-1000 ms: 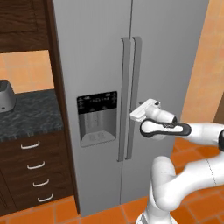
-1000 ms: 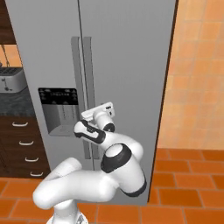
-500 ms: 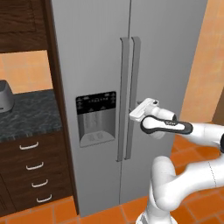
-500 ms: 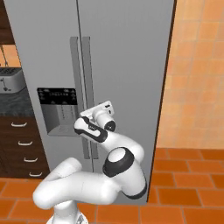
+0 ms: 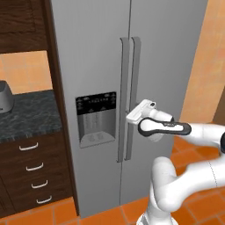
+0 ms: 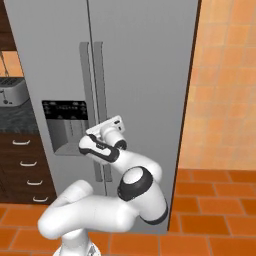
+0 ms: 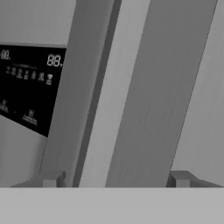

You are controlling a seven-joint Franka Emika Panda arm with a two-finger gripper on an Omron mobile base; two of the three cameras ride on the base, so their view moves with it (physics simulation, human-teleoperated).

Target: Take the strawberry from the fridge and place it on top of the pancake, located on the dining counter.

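The grey fridge [image 5: 167, 52] stands with both doors closed, its two long vertical handles [image 5: 128, 66] side by side at the middle seam. My gripper [image 5: 129, 117] reaches straight onto the handles at about the height of the black dispenser panel [image 5: 96, 105]. In the hand view the gripper [image 7: 114, 178] straddles the right handle with wide jaws, the left fingertip [image 7: 49, 178] in front of the left handle and the right one just past the right handle's outer edge. The right base view shows the gripper [image 6: 95, 131] at the same spot. The strawberry, the pancake and the dining counter are out of view.
A dark-topped wall counter [image 5: 26, 116] with a column of wooden drawers [image 5: 33, 176] adjoins the fridge's left side. A toaster [image 6: 12, 91] sits on it. An orange tiled wall [image 6: 225, 85] stands right of the fridge, above an orange tile floor [image 6: 210, 220].
The hand has pushed slightly closer to the handles and its jaws are still wide open. The fridge doors have not moved.
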